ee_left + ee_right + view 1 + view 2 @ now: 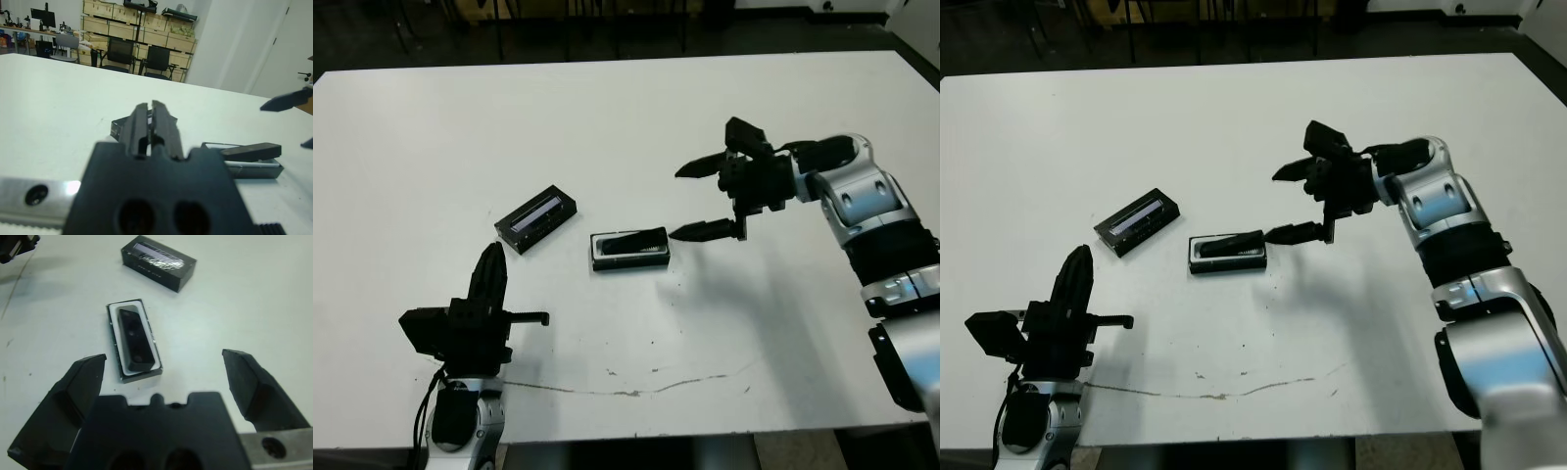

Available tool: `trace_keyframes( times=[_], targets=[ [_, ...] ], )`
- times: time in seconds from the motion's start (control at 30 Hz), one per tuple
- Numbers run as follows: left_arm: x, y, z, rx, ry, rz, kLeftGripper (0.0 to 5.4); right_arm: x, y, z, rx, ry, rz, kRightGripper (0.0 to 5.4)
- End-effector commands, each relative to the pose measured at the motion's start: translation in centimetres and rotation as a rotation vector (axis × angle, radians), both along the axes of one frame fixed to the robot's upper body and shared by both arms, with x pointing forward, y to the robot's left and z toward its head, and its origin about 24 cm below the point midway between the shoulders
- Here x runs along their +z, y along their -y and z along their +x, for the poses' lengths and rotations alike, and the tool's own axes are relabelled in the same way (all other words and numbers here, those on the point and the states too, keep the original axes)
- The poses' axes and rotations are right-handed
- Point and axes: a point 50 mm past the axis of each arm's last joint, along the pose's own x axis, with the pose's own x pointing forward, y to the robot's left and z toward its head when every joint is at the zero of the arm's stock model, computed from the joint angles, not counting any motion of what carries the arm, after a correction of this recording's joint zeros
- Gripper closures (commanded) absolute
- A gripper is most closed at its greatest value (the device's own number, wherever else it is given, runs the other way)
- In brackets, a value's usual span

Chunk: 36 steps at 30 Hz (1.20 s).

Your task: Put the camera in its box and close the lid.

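The box (628,257), a black tray with a white lining, lies at mid-table. The camera (632,241) rests in it lengthwise and slightly tilted, one end raised over the rim; it shows clearly as the camera (134,335) in the box (116,340). The lid (537,219), with its pale strip facing up, lies apart to the box's left. My right gripper (677,203) hovers open just right of the box, nothing between its fingers. My left gripper (492,257) is shut and empty, near the front left, short of the lid.
A thin dark crack or scratch line (636,389) runs across the table near the front edge. Beyond the far edge of the table stand chairs (120,53) and stacked crates (146,29).
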Motion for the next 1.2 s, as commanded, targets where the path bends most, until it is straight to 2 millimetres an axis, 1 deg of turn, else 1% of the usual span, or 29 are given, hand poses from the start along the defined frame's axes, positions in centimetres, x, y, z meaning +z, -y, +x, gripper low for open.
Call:
trace_keyframes(
  times=[0.03,0.4,0.47,0.6,0.77,1.2],
  targets=[
    [-1.2,-0.4,-1.2,0.025,-0.081,0.000,5.40,-0.6,-0.1,0.1,0.023,-0.005,-0.028,0.01],
    [-1.2,-0.3,-1.2,0.021,-0.076,0.017,5.40,-1.7,0.1,-0.1,0.022,-0.036,-0.010,0.01],
    [-1.2,-0.3,-1.2,0.025,-0.074,0.019,5.40,-1.9,0.1,-0.1,0.024,-0.046,-0.010,0.21],
    [-1.2,-0.3,-1.2,0.019,-0.081,-0.009,5.40,-2.1,0.0,-0.2,0.023,-0.046,-0.003,0.84],
    [-1.2,-0.4,-1.2,0.021,-0.079,0.017,5.40,-2.7,0.0,-0.3,0.022,-0.072,0.005,1.76],
    [-1.2,-0.3,-1.2,0.025,-0.079,0.005,5.40,-3.4,-0.5,-0.5,0.071,-0.090,-0.046,4.11]
  ],
)
